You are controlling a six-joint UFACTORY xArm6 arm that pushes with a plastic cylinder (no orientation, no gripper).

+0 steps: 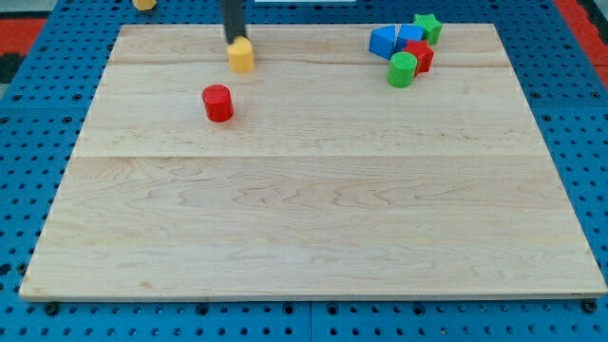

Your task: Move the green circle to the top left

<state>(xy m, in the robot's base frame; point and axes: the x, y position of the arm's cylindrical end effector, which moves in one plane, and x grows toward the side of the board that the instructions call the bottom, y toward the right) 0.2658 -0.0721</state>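
The green circle [402, 69] is a short green cylinder near the view's top right of the wooden board [304, 218]. It touches a red block [420, 56] just above and to its right. My tip [234, 40] is at the view's top, left of centre, right at the top edge of a yellow block [241, 55]. The tip is far to the left of the green circle.
A red cylinder [218, 103] stands below and left of the yellow block. Two blue blocks [383, 41] [409, 35] and a green star [427, 26] cluster above the green circle. Another yellow block [143, 4] lies off the board at the view's top left.
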